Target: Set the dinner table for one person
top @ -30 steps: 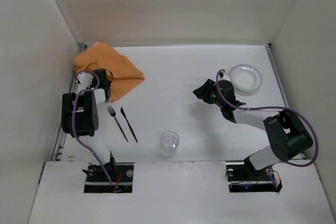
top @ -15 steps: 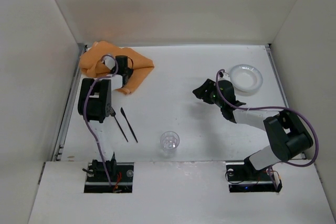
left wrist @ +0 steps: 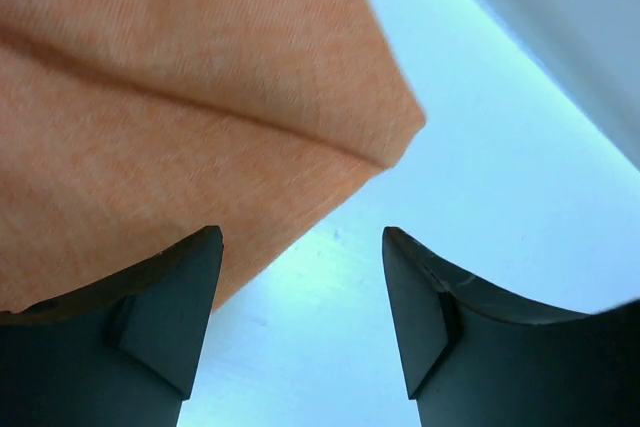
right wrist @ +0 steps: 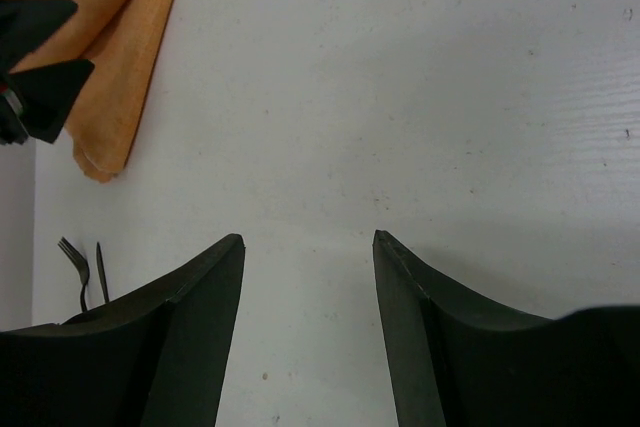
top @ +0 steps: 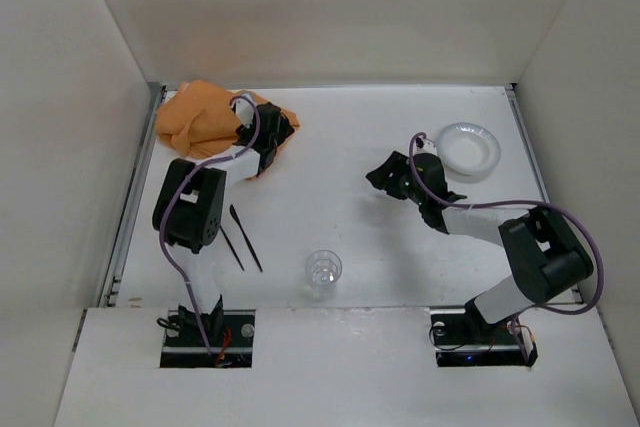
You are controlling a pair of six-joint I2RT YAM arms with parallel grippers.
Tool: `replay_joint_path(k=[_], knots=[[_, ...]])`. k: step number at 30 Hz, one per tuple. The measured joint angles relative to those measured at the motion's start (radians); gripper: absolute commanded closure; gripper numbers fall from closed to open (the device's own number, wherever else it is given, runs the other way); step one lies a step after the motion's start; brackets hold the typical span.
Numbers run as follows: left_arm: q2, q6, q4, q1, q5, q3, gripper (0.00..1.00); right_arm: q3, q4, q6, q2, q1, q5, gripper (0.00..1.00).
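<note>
From above, you see the dinner table (top: 340,147) spread under both arms, filling the floor of the white enclosure. Your left gripper (top: 280,133) reaches to the far left part of it, at the right edge of the crumpled orange cloth (top: 200,122), while your right gripper (top: 374,175) hangs over bare tabletop right of centre, pointing left. A white plate (top: 469,150) sits just beyond the right arm near the far right corner. A clear glass (top: 323,271) stands near the front edge in the middle, and a black fork (top: 232,247) and black knife (top: 246,237) lie side by side to its left, close to the left arm's elbow. In the left wrist view, your fingers (left wrist: 165,317) stand apart with nothing clamped between them. The folded corner of the cloth lies on the tabletop past the left finger and reaches partly into the gap, and bare white table shows through the rest of the gap and past the right finger. In the right wrist view, the jaws are likewise spread and empty, and the table surface lies directly below and ahead of them. The cloth and the tips of the left gripper show in the upper left corner, well apart from your right gripper, and the fork and knife lie at the lower left.
</note>
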Motion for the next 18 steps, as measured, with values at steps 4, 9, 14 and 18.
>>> replay_joint_path(k=[4, 9, 14, 18], knots=[[0.085, 0.067, -0.074, 0.002, -0.026, 0.182, 0.4, 0.0, 0.001, 0.0, 0.0, 0.0, 0.0, 0.39], [0.183, 0.159, -0.145, -0.002, -0.036, 0.271, 0.41, 0.0, 0.002, 0.0, -0.01, -0.006, -0.001, 0.39], [0.232, 0.216, -0.19, -0.015, -0.05, 0.274, 0.6, 0.0, 0.002, 0.0, -0.01, -0.007, 0.0, 0.38], [0.234, 0.235, -0.207, -0.016, -0.038, 0.277, 0.8, 0.0, 0.002, 0.0, -0.01, -0.008, 0.0, 0.38]])
